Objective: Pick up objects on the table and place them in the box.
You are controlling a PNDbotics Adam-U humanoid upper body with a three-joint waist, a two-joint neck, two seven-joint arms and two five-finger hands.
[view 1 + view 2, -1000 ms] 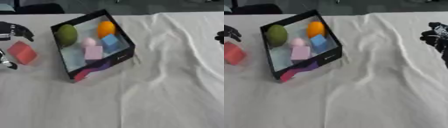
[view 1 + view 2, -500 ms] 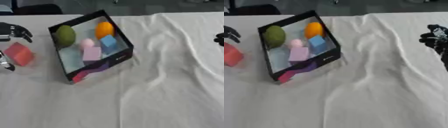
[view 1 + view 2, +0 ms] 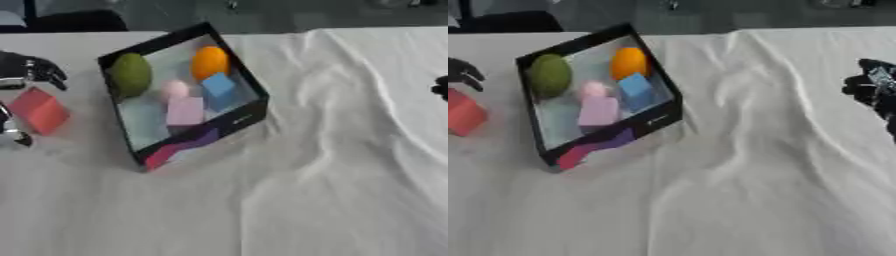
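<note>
Left hand fingers now open beside red block, at box's 9 o'clock; transfer pending. Right hand idle, fingers unclear.

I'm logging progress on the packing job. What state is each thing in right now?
Box: open, on the table, askew.
Green ball: in the box.
Orange ball: in the box.
Blue cube: in the box.
Pink ball: in the box.
Pink block: in the box.
Red block: outside the box, on the table beside the left robot hand.
Right robot hand: holding nothing.
</note>
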